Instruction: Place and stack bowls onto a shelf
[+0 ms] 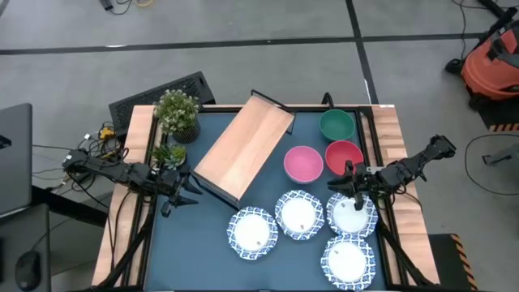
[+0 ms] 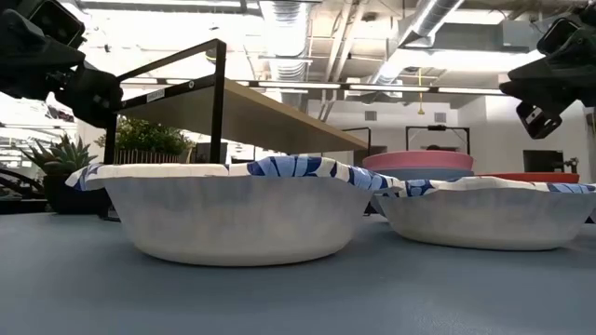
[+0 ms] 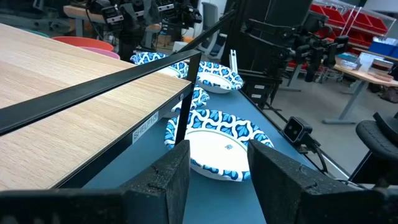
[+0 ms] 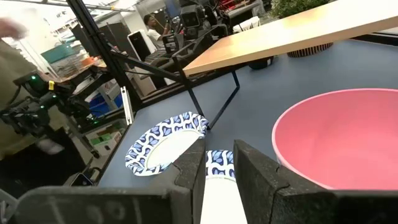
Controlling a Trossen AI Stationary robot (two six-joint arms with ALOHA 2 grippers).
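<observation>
**Right gripper over a white bowl, left arm parked by the shelf**

I see the shelf (image 1: 243, 146) lying at an angle on the table (image 1: 203, 243), its long board running from the plants (image 1: 177, 113) toward the middle. None of the bowls sits on it. The green bowl (image 1: 336, 124), red bowl (image 1: 344, 154) and pink bowl (image 1: 303, 163) cluster just past the shelf's right end. Four white bowls lie along the near edge: one (image 1: 252, 232) at the left, one (image 1: 299, 214) beside it, one (image 1: 353, 215) at the right and one (image 1: 348, 260) nearest the edge.

My right gripper (image 1: 350, 180) hangs over the rim of the right white bowl, beside the red bowl. In its wrist view the fingers (image 4: 264, 180) stand a little apart with the patterned rim of the next white bowl to the left showing between them; they do not grip it.

My left gripper (image 1: 185, 193) waits near the shelf's near-left corner, fingers partly open, holding nothing.
</observation>
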